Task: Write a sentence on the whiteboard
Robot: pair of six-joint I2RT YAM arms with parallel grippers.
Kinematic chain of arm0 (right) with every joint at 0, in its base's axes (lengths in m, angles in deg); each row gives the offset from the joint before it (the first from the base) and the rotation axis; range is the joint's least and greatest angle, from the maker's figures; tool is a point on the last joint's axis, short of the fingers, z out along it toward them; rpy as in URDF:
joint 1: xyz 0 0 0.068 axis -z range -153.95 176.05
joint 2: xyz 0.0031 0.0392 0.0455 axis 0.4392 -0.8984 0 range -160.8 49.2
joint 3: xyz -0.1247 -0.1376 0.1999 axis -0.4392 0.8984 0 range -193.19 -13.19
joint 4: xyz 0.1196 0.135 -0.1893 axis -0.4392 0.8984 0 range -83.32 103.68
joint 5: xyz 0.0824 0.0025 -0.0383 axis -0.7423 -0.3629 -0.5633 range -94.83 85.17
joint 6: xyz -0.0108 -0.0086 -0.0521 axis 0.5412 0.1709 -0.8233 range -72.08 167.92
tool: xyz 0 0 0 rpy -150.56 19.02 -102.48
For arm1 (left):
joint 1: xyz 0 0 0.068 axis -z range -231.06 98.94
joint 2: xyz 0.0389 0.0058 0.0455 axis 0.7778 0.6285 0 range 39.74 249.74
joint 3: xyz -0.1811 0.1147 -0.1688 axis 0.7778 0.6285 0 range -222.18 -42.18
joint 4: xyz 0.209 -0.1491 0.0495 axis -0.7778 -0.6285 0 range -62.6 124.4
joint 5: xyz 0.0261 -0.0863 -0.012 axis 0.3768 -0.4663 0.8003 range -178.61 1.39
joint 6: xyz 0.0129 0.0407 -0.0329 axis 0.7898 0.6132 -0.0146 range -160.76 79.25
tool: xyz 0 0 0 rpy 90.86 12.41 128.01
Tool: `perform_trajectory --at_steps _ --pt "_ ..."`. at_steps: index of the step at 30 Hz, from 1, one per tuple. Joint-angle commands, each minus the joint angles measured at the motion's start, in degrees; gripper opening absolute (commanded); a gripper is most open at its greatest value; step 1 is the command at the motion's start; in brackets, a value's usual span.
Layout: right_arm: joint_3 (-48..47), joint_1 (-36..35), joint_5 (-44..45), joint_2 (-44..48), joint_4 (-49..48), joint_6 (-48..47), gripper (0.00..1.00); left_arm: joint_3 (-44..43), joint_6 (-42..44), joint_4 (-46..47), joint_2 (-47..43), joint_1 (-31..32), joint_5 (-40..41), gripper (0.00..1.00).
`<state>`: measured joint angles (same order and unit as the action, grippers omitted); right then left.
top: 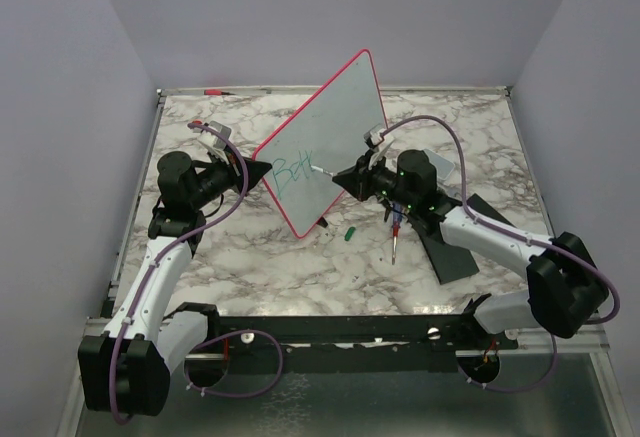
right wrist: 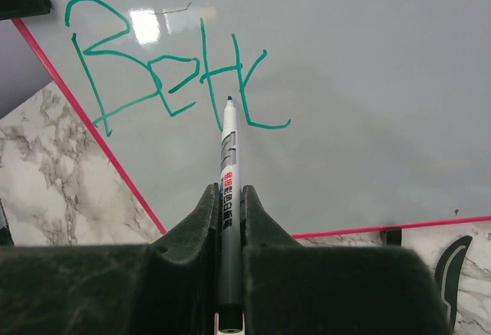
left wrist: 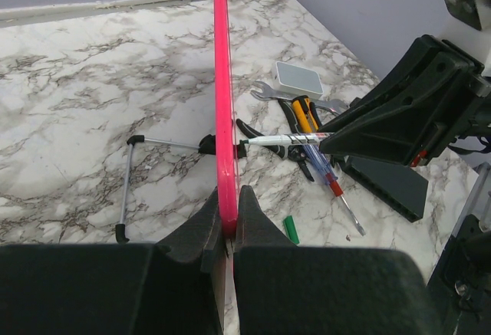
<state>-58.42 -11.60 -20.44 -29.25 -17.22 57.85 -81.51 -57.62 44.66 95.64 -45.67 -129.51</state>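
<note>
Near the middle of the bench (top: 250, 267), you had the left end effector (top: 262, 171) clamped on the pink rim of the tilted whiteboard (top: 335, 127) to steady it, while the right end effector (top: 338, 176), closed on a marker (right wrist: 228, 166), held the tip at its face beside the green letters (right wrist: 123, 67).

Green handwriting on the whiteboard (right wrist: 345, 82) reads roughly "Bett" — the red print on the marker (right wrist: 228, 162) is illegible.
</note>
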Motion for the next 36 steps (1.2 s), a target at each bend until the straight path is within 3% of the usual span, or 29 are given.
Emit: perform_trajectory --at_steps 1,16,26,36 --pt "-2.27 -0.06 -1.45 -1.79 0.25 -1.05 0.01 2.33 3.71 -9.3 2.45 1.5 -3.13 0.0" --pt "-2.99 -0.01 3.36 -2.65 -0.63 -0.19 0.01 2.36 3.76 -9.3 2.55 1.51 -3.13 0.0" --pt "-0.45 -0.06 8.51 2.47 -1.85 0.59 0.01 2.34 3.72 -9.3 2.3 1.52 -3.13 0.0" --pt "-1.29 0.07 5.83 1.06 0.16 -0.52 0.01 2.42 3.64 -9.3 2.02 1.55 -3.11 0.0"
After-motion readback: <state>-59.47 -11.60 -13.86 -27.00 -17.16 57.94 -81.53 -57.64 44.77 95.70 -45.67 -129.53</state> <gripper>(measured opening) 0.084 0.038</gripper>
